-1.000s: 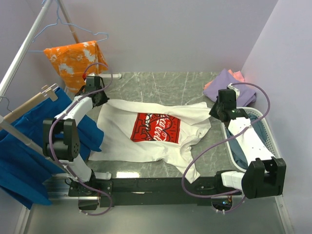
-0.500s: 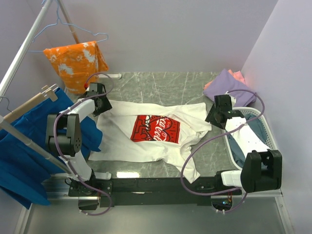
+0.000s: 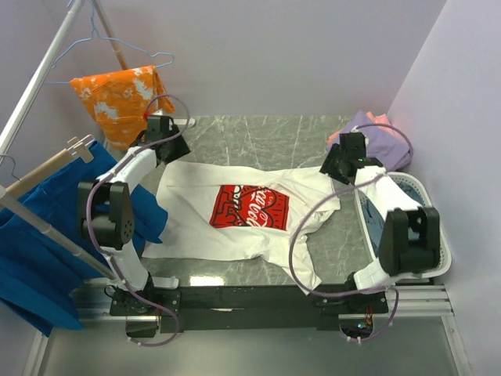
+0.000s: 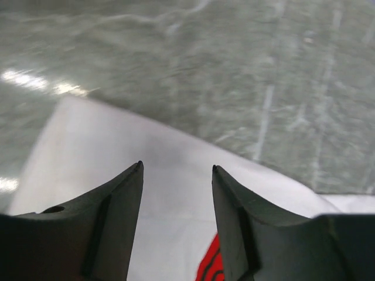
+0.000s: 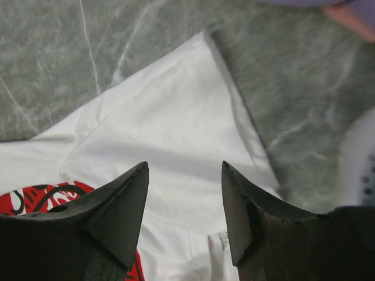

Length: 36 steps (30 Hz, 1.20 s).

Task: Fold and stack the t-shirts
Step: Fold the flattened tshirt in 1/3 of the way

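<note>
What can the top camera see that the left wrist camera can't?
Only the top camera shows the orange garment, the blue cloth, the purple shirt and the basket. Only the left wrist camera shows the left gripper up close, open and empty. Both show the white t-shirt with its red print and the grey table.

left claw [image 4: 177, 168]: jaws apart | right claw [image 5: 184, 167]: jaws apart | arms: both stretched forward

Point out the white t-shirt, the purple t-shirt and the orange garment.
white t-shirt [image 3: 192, 223]: top view, plain white area at its lower left.
purple t-shirt [image 3: 395, 155]: top view, its right part.
orange garment [image 3: 121, 98]: top view, its middle.
</note>
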{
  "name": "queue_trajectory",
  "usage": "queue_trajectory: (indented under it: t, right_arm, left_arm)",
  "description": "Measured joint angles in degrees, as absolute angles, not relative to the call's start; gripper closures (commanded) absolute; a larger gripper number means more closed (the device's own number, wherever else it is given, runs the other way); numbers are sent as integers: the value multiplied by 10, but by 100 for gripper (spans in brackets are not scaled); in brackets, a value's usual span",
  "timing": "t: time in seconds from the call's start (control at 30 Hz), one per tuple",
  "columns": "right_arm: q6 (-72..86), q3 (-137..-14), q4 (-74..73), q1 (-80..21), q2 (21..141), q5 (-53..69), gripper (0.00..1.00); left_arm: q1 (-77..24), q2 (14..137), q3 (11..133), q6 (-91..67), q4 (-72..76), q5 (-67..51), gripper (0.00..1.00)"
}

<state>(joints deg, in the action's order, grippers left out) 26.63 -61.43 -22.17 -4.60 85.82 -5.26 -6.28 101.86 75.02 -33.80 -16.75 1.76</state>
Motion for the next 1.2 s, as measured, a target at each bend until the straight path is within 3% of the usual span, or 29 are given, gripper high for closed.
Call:
queue_trajectory:
  t: [0.27,0.5,0.7,1.03,1.2]
  right_arm:
    - [281,-632,-196,-49,1006,24,41]
    - [290,-740,-208,-50,1105,26,40]
    - [291,-904,-268,-51,1218,23,39]
    - [284,-1310,-390,-51,1454,38,36]
    - [266,-1332,-374,-51,1465,58,30]
  left_arm:
    - [-101,1110,777,-339,-131,-49,54]
    - [-98,1162,783,-338,-130,-44,56]
    - [-93,1209,846,-337,-134,-36,56]
    - [-61,1312,1001,-337,-145,-43,51]
    - [-55,1319,1009,-336,-141,-57,52]
